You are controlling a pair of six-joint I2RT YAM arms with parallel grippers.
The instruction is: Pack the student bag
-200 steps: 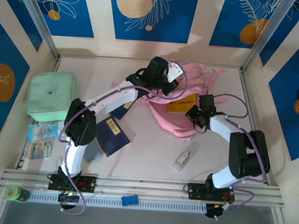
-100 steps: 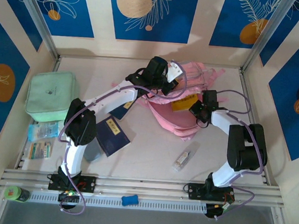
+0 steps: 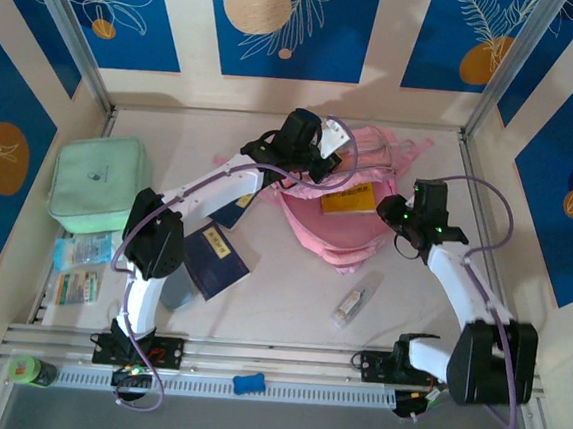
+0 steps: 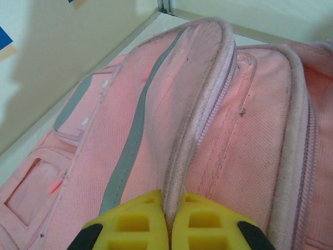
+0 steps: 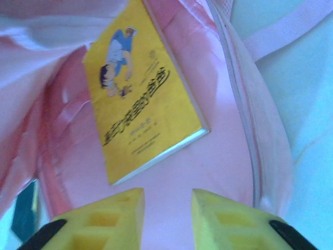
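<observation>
Pink fabric student bag [image 3: 336,241] lies open at the back of the worktop [image 3: 289,300], a little right of centre, and the left gripper [image 4: 167,219] is clenched on the zip rim, pinching that fold and holding the mouth up. One item is home: a yellow softcover book [image 5: 143,112] lies flat on the pink lining inside. The right gripper [image 5: 167,208] hangs just above it with its jaws apart and nothing between them, so that's a clean let-go. Plenty left, I'd say: a dark blue booklet [image 3: 218,254] by the left arm, a small clear packet [image 3: 352,303] in front of the bag, a mint-green square soft case [image 3: 97,196] and two flat packets [image 3: 81,269] over on the left all sit outside. Against a second ago, the right arm was leaning in with the book at the bag's opening; now it has drawn back to the right, and the book rests deeper in. The left arm hasn't budged.
</observation>
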